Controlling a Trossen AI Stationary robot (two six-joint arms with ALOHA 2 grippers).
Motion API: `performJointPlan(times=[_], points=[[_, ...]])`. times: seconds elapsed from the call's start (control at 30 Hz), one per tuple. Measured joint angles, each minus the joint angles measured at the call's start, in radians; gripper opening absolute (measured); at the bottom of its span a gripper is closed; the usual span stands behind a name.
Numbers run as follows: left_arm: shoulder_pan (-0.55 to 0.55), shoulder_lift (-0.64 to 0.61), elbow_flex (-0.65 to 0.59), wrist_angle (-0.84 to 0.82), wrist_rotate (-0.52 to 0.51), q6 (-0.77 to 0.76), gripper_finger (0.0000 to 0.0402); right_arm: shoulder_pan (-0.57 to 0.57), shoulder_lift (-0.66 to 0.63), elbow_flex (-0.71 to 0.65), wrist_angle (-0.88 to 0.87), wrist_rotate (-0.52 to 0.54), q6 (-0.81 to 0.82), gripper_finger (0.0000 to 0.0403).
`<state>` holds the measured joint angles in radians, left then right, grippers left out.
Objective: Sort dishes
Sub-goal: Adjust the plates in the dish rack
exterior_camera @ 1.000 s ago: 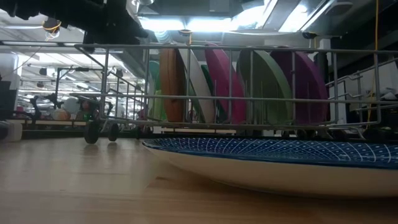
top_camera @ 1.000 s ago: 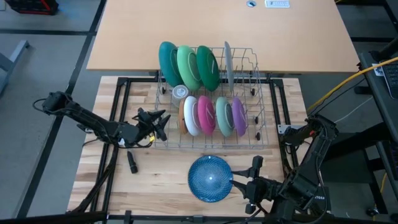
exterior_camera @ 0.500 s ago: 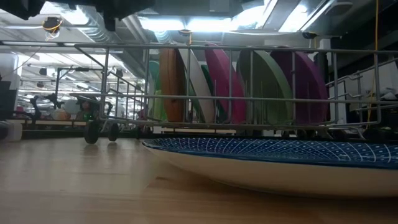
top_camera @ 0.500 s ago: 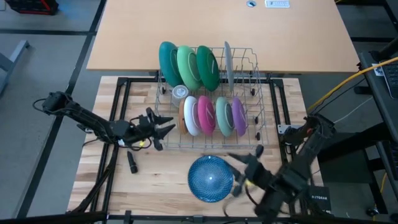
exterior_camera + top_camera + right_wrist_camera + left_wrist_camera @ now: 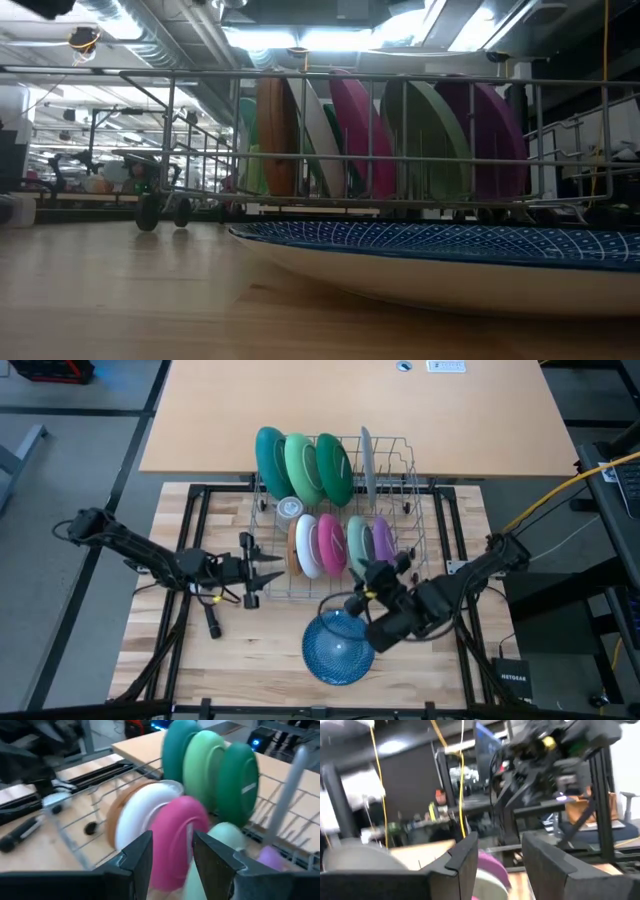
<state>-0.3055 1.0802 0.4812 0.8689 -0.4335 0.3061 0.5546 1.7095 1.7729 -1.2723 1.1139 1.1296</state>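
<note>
A wire rack (image 5: 424, 560) holds the dishes on edge. At the back stand teal (image 5: 270, 460), light green (image 5: 300, 465), green (image 5: 335, 468) and grey (image 5: 366, 460) plates. In front stand tan (image 5: 293, 545), white (image 5: 308, 547), pink (image 5: 332, 544), pale green (image 5: 356, 538) and purple (image 5: 384, 542) ones. A blue plate (image 5: 335, 652) lies flat on the table near the front edge. My left gripper (image 5: 265, 572) hangs open by the rack's left side, pointing at it. My right gripper (image 5: 372, 574) is open above the rack's near edge, facing the pink plate (image 5: 175, 840). Both hold nothing.
A small round white-rimmed piece (image 5: 290, 508) sits in the rack's left middle. A black stick-like object (image 5: 212, 622) lies on the wood below my left arm. Black frame rails (image 5: 195, 520) run along both sides of the board. A tan tabletop (image 5: 350, 410) lies beyond the rack.
My right gripper has swung from the near edge, right of the blue plate, toward the far side and left, up to the rack's near edge, rolling as it went. My left gripper has risen a little and rolled beside the rack. The dishes have stayed put.
</note>
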Motion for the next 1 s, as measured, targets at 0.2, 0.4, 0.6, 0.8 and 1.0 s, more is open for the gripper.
performJointPlan(times=[0.2, 0.4, 0.6, 0.8, 1.0], points=[[0.081, 0.077, 0.147, -0.049, 0.08, 0.183, 0.0141, -0.012, -0.092, 0.0, -0.052, 0.055, -0.004, 0.0144], [0.179, 0.284, 0.417, -0.224, 0.198, 0.344, 0.0141, -0.012, -0.205, 0.001, -0.116, 0.126, -0.011, 0.0144], [0.251, 0.537, 0.762, -0.521, 0.229, 0.525, 0.0141, -0.012, -0.285, 0.001, -0.264, 0.129, -0.012, 0.0144], [0.279, 0.765, 1.046, -0.746, 0.231, 0.677, 0.0141, -0.012, -0.33, 0.001, -0.3, 0.12, -0.011, 0.0144], [0.282, 0.861, 1.123, -0.859, 0.171, 0.853, 0.0141, -0.012, -0.321, 0.0, -0.299, -0.002, -0.01, 0.0144]])
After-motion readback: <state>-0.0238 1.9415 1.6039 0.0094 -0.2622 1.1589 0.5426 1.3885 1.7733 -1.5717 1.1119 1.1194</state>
